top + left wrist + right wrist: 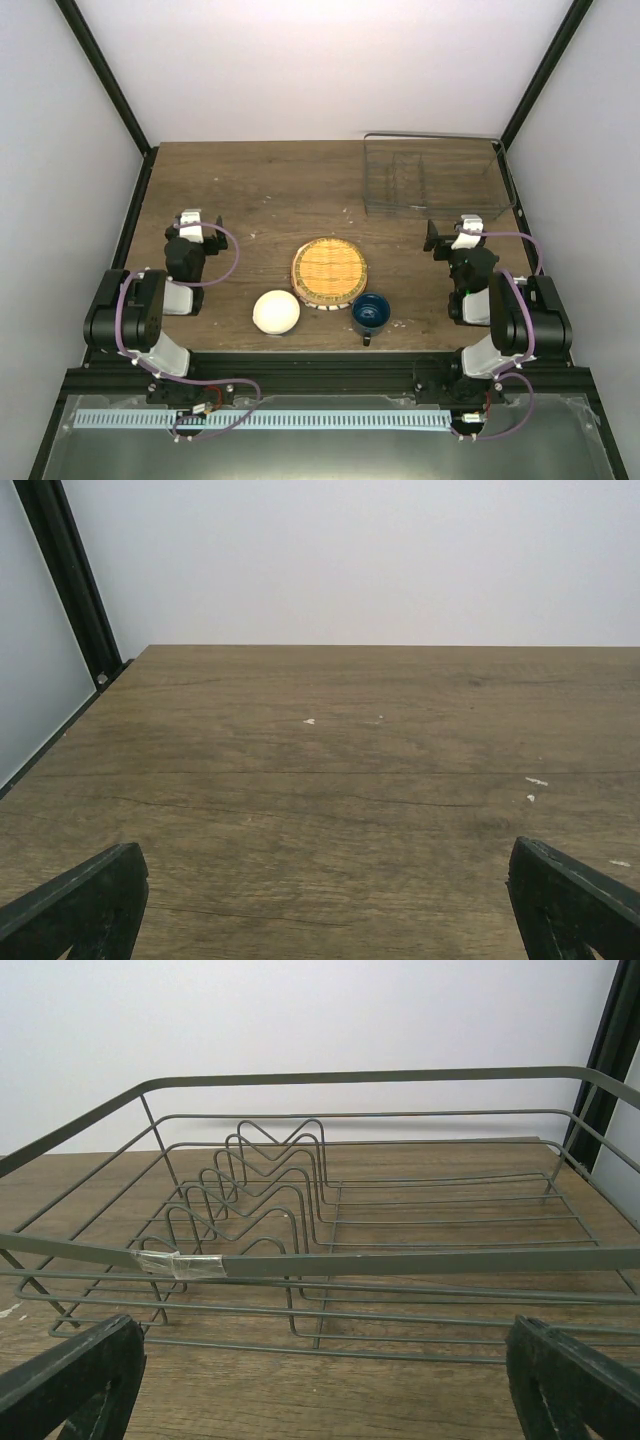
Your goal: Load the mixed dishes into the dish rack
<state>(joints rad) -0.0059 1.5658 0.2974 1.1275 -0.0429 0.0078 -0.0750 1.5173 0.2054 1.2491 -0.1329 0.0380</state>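
Observation:
The yellow-orange woven plate (pixel 329 268) lies at the table's near middle, on top of another plate of which only a pale rim (pixel 318 303) shows. The small cream-white bowl (pixel 276 312) sits to its near left. The dark blue mug (pixel 371 313) stands to its near right, handle toward me. The wire dish rack (pixel 432 175) stands at the back right and holds nothing; it fills the right wrist view (pixel 330 1260). My left gripper (pixel 197 220) is open and empty over bare wood (pixel 325 920). My right gripper (pixel 455 228) is open and empty just in front of the rack (pixel 325 1390).
The wooden table (pixel 260 190) is enclosed by white walls with black corner posts (pixel 105 75). A bit of clear tape (pixel 180 1263) wraps the rack's near rim. Zigzag wire dividers (pixel 250 1185) stand in the rack's left half.

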